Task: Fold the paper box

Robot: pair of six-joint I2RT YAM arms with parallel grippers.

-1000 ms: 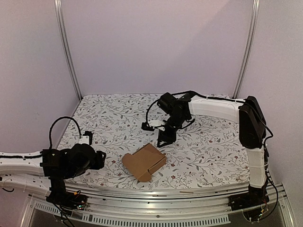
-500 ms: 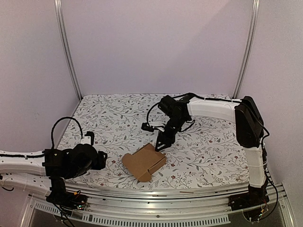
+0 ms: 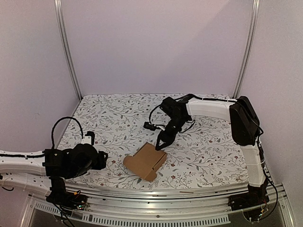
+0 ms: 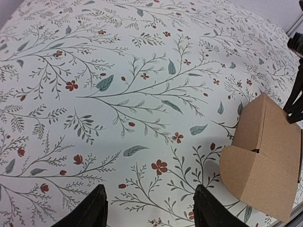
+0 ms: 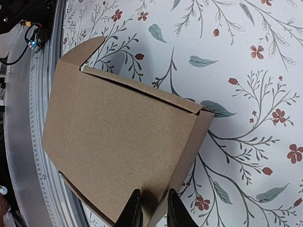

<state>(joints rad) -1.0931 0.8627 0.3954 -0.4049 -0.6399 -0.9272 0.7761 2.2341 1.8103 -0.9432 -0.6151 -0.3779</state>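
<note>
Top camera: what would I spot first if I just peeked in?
A brown paper box sits near the front of the flowery tablecloth. The right gripper reaches down to its far corner, fingers straddling the edge. The left gripper hangs open to the left, apart from the box.

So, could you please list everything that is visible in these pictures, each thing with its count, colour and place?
paper box: one, plain brown, front middle of the table, partly folded
table cover: one, white with green leaves and red flowers, under everything
metal rail: one, silver, along the near edge
metal posts: two, silver, at the back corners
left arm: one, white and black, low at the left
left tool: one, black, open and empty, apart from the box
right arm: one, white and black, reaching in from the right
right tool: one, black, fingers close together at the box's far edge; whether it grips cannot be told
</note>
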